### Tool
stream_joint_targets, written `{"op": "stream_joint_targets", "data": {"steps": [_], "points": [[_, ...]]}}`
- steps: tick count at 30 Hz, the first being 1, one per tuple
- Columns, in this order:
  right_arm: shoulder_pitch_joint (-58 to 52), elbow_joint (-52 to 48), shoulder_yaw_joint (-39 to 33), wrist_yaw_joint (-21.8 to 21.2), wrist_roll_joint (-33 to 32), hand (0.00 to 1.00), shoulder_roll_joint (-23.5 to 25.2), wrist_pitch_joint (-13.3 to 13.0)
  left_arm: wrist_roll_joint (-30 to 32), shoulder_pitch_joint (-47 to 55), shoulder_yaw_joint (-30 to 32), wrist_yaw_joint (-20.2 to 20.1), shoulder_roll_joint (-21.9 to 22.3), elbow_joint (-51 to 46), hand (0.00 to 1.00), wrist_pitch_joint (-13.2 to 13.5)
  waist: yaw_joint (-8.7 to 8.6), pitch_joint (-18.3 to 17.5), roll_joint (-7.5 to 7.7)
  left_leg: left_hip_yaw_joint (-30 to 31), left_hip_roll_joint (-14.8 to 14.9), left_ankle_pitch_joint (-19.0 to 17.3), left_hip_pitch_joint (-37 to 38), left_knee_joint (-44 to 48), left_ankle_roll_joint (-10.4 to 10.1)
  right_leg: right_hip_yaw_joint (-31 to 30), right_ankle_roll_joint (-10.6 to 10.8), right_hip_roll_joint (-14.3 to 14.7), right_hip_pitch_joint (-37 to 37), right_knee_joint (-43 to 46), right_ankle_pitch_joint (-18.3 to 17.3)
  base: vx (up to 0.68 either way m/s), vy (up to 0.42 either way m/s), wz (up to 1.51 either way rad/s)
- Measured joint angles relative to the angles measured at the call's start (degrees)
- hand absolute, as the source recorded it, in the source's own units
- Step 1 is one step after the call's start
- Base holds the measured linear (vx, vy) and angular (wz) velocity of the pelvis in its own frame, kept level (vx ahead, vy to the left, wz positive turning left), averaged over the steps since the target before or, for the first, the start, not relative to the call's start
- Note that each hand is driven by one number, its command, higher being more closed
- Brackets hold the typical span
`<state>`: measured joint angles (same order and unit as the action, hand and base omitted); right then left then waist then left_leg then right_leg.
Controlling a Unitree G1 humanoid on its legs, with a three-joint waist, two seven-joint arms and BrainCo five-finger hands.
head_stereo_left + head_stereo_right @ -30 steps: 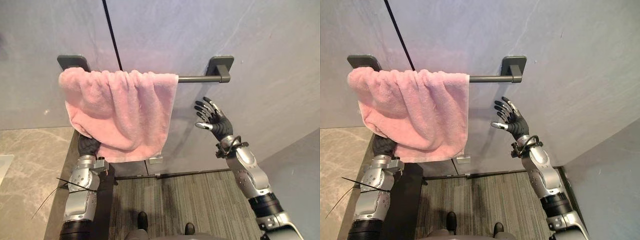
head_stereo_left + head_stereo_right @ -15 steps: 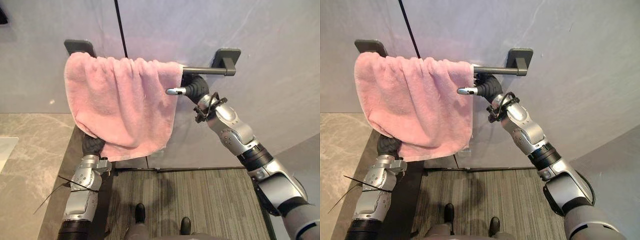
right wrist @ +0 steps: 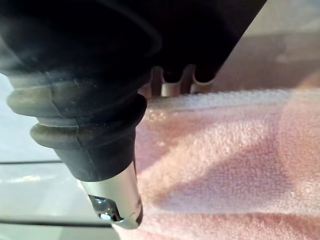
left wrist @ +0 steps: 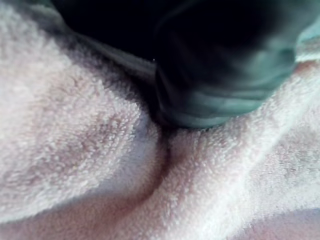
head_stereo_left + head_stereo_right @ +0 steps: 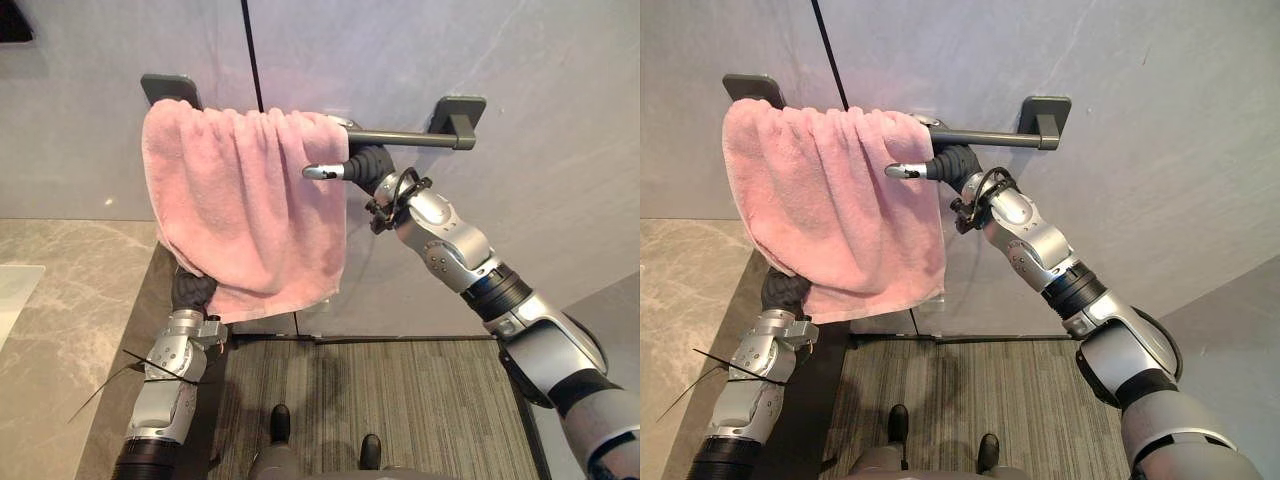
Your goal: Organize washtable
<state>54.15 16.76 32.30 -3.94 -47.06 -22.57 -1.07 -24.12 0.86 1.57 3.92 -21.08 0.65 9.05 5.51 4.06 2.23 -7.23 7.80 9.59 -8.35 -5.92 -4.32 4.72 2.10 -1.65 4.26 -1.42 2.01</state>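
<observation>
Right hand (image 5: 368, 162) has slid in onto the cloth's edge. Left hand (image 5: 192, 290) sits under the hem of the pink towel (image 5: 240, 200), its fingers hidden, so I cannot tell their state. Above them the towel drapes the bar (image 5: 400, 138). The right hand's fingers are closing behind its right edge, thumb (image 5: 322, 172) in front.

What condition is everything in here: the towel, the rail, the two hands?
Pink towel: draped over the rail, bunched toward its left end.
Towel rail: fixed to the wall, right part bare.
Right hand: at the towel's upper right edge, by the rail.
Left hand: under the towel's lower edge, partly covered.
</observation>
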Motion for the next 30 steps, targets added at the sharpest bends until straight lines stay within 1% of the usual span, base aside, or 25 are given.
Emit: {"op": "stream_joint_targets", "data": {"steps": [7, 10, 12, 14, 16, 17, 20, 23, 26, 30], "points": [[-0.04, 1.26, -0.15, 0.00, 0.71, 1.00, 0.19, -0.08, 0.03, -0.14, -0.46, -0.01, 0.00, 1.09, 1.00, 0.02, -0.14, 0.00, 0.00, -0.04, 0.05, 0.32, 0.13, 0.00, 0.14, -0.01, -0.04, 0.24, -0.07, 0.07, 0.04, 0.00, 0.000, 0.00], [-1.75, 1.56, -2.02, 0.08, 1.25, 1.00, 0.55, -0.08, 0.04, -0.81, -0.47, 0.01, 0.00, 1.39, 1.00, 0.01, 0.00, -0.01, 0.01, -0.04, 0.09, 0.36, 0.31, 0.00, 0.11, -0.01, -0.05, 0.25, -0.21, 0.17, 0.06, 0.00, 0.000, 0.00], [-6.71, 1.48, -6.71, 0.38, 2.16, 1.00, 2.43, -0.51, 0.06, -0.94, -0.46, 0.02, 0.00, 1.83, 1.00, 0.01, 0.01, -0.03, 0.06, -0.08, 0.02, 0.36, 0.78, 0.00, 0.11, -0.01, -0.04, 0.13, -0.65, 0.17, 0.06, 0.00, 0.000, 0.00], [-10.59, 1.48, -8.88, 0.78, 2.70, 1.00, 2.40, -0.39, 0.11, -0.94, -0.45, 0.02, 0.00, 1.95, 1.00, 0.00, -0.05, -0.04, 0.06, -0.12, 0.00, 0.35, 0.99, -0.01, 0.11, -0.02, -0.03, -0.24, -0.87, 0.15, 0.05, 0.00, 0.000, 0.00], [-15.37, 1.48, -9.69, 1.37, 2.90, 1.00, 2.50, -0.10, 0.18, -0.94, -0.43, 0.00, 0.01, 1.95, 1.00, -0.01, -0.13, -0.03, 0.05, -0.17, 0.03, 0.34, 1.10, -0.01, 0.10, -0.06, -0.02, -0.24, -0.93, 0.11, 0.05, 0.00, 0.000, 0.00], [-15.88, 1.48, -9.72, 1.37, 2.95, 1.00, 2.55, -0.09, 0.18, -0.94, -0.44, 0.00, 0.02, 1.95, 1.00, -0.02, -0.18, -0.03, 0.05, -0.17, 0.04, 0.34, 1.10, -0.01, 0.10, -0.06, -0.02, -0.23, -0.93, 0.11, 0.05, 0.00, 0.000, 0.00], [-21.07, 1.00, -11.82, 1.20, 3.30, 1.00, 5.18, -0.02, 1.35, -0.93, -0.43, 0.02, 0.08, 1.95, 1.00, -0.09, -0.59, -0.03, 0.05, -0.34, 0.08, 0.34, 1.25, 0.00, 0.10, -0.20, -0.02, -0.22, -0.98, 0.07, 0.05, 0.01, 0.000, -0.01], [-21.20, 0.84, -12.07, 1.14, 4.77, 1.00, 6.09, 0.29, 2.34, -0.93, -0.42, 0.05, 0.08, 1.96, 1.00, -0.26, -1.37, -0.07, 0.10, -0.31, 0.03, 0.34, 1.45, 0.00, 0.10, -0.19, -0.02, -0.27, -1.22, 0.07, 0.05, 0.00, 0.000, 0.00], [-22.00, 0.85, -12.42, 1.26, 4.97, 1.00, 6.44, 0.34, 2.59, -0.94, -0.20, 0.13, 0.08, 2.05, 1.00, -0.51, -1.38, -0.06, 0.10, -0.37, -0.05, 0.32, 2.16, 0.00, 0.09, -0.22, 0.00, -0.37, -1.99, -0.07, 0.03, 0.00, 0.000, 0.00], [-22.81, 1.13, -15.14, 1.58, 4.94, 1.00, 6.40, 0.39, 2.73, -0.96, 1.31, 0.19, 0.09, 2.19, 1.00, -0.61, -1.40, -0.07, 0.11, -0.33, -0.03, 0.23, 2.28, -0.01, -0.02, -0.19, 0.02, -0.36, -2.13, -0.14, 0.02, 0.00, 0.000, 0.00]]}}
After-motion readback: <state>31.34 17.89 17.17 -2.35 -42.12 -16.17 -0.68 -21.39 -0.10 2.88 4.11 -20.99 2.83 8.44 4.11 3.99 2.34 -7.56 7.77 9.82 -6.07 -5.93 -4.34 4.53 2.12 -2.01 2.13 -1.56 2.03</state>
